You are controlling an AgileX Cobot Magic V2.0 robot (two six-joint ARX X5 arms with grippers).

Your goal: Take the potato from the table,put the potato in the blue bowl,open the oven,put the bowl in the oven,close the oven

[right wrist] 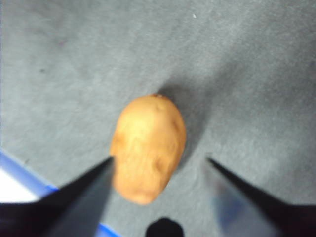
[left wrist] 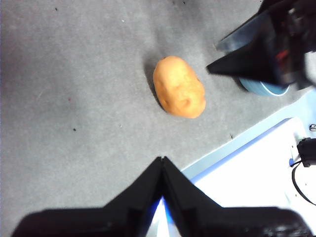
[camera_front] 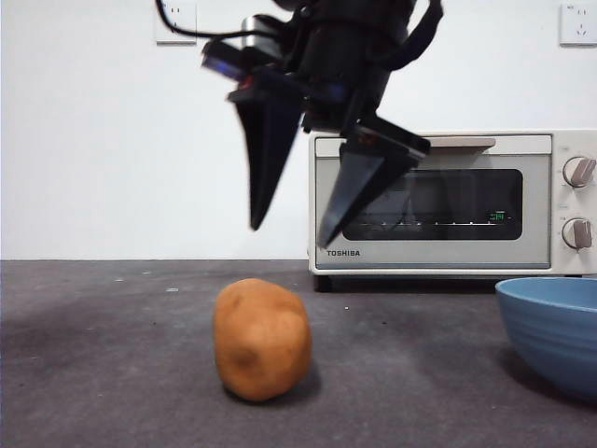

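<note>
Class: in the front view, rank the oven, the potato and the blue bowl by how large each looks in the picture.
1. oven: largest, though it stands farthest back.
2 and 3. potato and blue bowl: unsure. The bowl is cut off by the picture's edge, so only part shows, and both sit near the camera.

You have one potato, one blue bowl, one oven with two knobs, two hands, one surface, two wall sockets.
</note>
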